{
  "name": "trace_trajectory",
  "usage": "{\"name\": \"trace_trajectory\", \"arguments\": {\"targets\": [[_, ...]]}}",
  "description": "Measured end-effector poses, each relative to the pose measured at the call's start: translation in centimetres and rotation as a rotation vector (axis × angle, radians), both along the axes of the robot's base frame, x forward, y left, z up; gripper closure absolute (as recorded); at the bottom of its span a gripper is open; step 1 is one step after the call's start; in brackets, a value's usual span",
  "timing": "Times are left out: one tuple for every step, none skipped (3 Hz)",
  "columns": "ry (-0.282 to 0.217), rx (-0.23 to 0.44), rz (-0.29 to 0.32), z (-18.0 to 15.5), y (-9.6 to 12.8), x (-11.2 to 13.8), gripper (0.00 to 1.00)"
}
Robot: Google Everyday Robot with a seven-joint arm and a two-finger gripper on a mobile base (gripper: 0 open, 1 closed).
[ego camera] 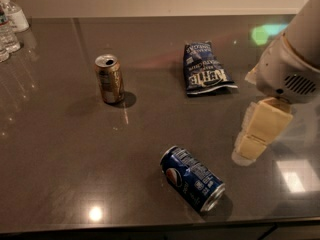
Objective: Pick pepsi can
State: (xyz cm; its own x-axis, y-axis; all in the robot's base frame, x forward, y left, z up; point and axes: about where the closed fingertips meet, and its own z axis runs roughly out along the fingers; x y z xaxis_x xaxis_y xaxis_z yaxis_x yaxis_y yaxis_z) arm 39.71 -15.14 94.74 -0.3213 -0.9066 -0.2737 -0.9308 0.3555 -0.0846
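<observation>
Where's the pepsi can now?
The pepsi can lies on its side near the table's front edge; the pincer hangs to its right in view, the chip bag behind.

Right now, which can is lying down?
The blue can near the front edge lies on its side; the gold can stands upright. The claw is beside it, toward the picture's right.

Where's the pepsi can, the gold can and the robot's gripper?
pepsi can (192, 179): camera view, middle of its blue side
gold can (109, 80): camera view, its upright side
gripper (248, 151): camera view, cream tip, right of the pepsi can
</observation>
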Motion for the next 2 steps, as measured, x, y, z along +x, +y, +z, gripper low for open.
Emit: {"name": "trace_trajectory", "arguments": {"targets": [[0.038,-0.005,-0.066,-1.4,1.6,-1.1,0.0],[0.045,-0.036,-0.116,-2.8,3.1,-2.3,0.0]]}}
